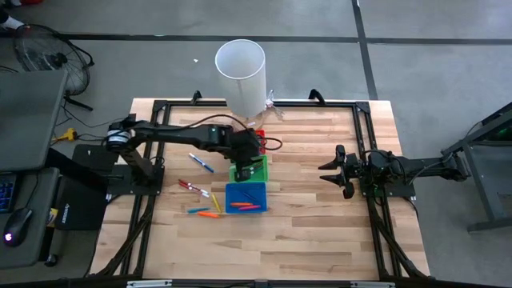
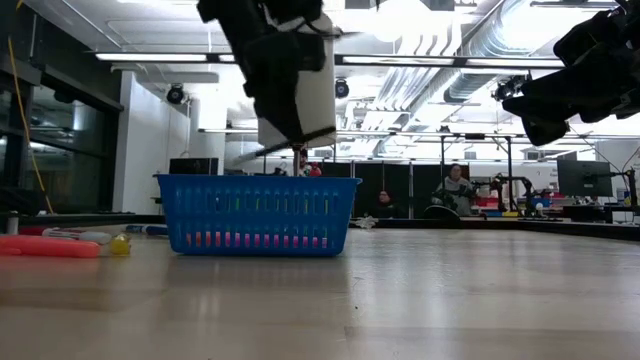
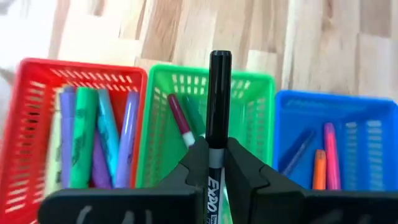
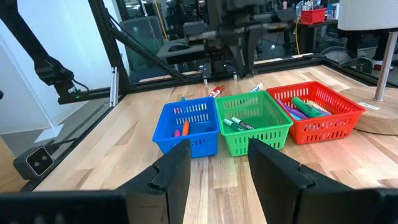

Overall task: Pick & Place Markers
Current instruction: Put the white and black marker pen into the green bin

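The left gripper [image 3: 214, 163] is clamped on a black marker [image 3: 218, 106], held seemingly above the green bin [image 3: 249, 93]. The right gripper [image 1: 342, 172] waits with fingers spread, well apart over the surface [image 1: 320, 232].

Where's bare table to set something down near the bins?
Free: the wood between the blue bin and the open right gripper, and the front strip. Crowded: left of the bins, loose markers; above the green bin, the left gripper holds a black marker.

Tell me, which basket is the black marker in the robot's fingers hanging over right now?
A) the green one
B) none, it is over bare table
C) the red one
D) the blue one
A: the left wrist view shows the black marker, clamped in the left gripper, directly above the green basket.
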Controlling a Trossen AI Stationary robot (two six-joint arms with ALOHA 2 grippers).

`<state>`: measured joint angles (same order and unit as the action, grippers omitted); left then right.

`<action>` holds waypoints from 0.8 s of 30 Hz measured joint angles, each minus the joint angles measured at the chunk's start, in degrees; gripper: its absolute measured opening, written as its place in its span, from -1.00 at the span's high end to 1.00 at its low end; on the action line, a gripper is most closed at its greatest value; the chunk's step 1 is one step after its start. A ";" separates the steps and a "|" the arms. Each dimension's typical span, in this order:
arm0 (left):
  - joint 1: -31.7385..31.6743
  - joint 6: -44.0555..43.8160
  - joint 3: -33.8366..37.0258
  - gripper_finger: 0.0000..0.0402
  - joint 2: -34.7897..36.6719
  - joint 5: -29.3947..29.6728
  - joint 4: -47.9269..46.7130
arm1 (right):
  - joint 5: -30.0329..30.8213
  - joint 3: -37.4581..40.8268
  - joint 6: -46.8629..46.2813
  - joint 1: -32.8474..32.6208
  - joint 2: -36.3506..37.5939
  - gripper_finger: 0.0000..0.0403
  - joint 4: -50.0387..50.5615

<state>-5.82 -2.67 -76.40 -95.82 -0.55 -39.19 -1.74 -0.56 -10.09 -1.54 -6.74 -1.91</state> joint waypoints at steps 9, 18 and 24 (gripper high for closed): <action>-0.13 -6.79 -2.00 0.89 -5.29 0.01 -0.27 | 0.00 0.00 0.00 0.00 0.00 0.26 0.00; -0.15 -10.94 -1.97 0.81 -6.45 1.41 -0.79 | 0.00 0.00 0.00 0.01 0.00 0.26 0.00; -0.15 -10.96 -2.01 0.83 -7.65 1.18 -1.06 | 0.00 0.00 -0.05 0.00 0.00 0.26 -0.02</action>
<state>-5.98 -13.62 -78.41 -103.47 0.63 -40.25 -1.74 -0.56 -10.14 -1.54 -6.74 -1.93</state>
